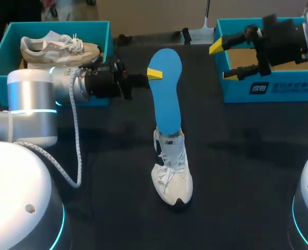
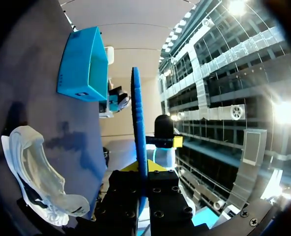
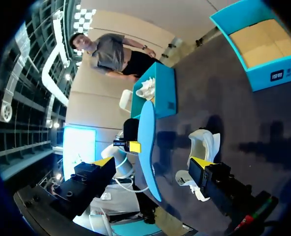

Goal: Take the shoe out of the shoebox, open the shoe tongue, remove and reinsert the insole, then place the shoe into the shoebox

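A white shoe (image 1: 172, 174) stands on the dark table at the middle, toe toward the front. A blue insole (image 1: 166, 96) is held in the air, clear of its opening. My left gripper (image 1: 151, 74) is shut on the insole's upper edge from the left. In the left wrist view the insole (image 2: 138, 132) runs edge-on out from between my fingers, with the shoe (image 2: 37, 177) beside it. My right gripper (image 1: 222, 61) hangs open and empty by the right shoebox (image 1: 279, 89). From the right wrist view its gripper (image 3: 153, 162) faces the insole (image 3: 148, 123) and the shoe (image 3: 204, 145).
The right blue shoebox (image 3: 278, 73) shows a bare cardboard floor. A second blue shoebox (image 1: 55, 24) at the back left holds another white shoe (image 1: 58, 49). My left arm stretches across in front of that box.
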{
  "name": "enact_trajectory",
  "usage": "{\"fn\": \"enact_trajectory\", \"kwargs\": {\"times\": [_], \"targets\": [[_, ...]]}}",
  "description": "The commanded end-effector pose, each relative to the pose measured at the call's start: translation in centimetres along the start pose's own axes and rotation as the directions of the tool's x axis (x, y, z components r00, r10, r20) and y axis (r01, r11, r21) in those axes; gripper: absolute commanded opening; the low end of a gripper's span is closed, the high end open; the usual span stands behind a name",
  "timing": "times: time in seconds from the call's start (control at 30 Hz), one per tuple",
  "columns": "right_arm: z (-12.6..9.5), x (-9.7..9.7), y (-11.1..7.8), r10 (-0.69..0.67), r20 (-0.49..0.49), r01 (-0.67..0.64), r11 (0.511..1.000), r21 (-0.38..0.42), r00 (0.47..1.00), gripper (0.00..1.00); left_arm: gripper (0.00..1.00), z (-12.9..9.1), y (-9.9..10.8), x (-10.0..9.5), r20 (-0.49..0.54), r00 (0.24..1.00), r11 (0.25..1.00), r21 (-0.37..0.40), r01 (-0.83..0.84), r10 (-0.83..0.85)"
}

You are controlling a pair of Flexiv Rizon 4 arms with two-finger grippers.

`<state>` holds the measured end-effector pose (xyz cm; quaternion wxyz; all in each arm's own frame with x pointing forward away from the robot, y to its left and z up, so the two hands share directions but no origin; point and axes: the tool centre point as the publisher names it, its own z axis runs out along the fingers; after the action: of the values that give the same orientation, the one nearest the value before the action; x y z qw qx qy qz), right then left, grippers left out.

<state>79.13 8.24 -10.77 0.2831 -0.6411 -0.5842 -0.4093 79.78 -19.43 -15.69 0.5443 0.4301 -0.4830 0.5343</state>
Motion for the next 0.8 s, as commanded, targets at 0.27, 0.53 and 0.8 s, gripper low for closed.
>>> {"fn": "enact_trajectory", "kwargs": {"times": [0.27, 0.53, 0.8], "targets": [[1.5, 3.9, -1.3, 0.012, 0.509, 0.014, 0.999, -0.047, 0.861, 1.0, 0.0, 0.0, 0.0, 0.0, 0.001, 1.0, 1.0, 0.0, 0.0, 0.0], [1.6, 4.1, -1.4, 0.028, 0.531, 0.003, 0.998, -0.057, 0.847, 1.0, 0.0, 0.0, 0.0, 0.0, 0.001, 1.0, 1.0, 0.0, 0.0, 0.0], [1.6, 4.1, -1.4, 0.028, 0.531, 0.003, 0.998, -0.057, 0.847, 1.0, 0.0, 0.0, 0.0, 0.0, 0.001, 1.0, 1.0, 0.0, 0.0, 0.0]]}}
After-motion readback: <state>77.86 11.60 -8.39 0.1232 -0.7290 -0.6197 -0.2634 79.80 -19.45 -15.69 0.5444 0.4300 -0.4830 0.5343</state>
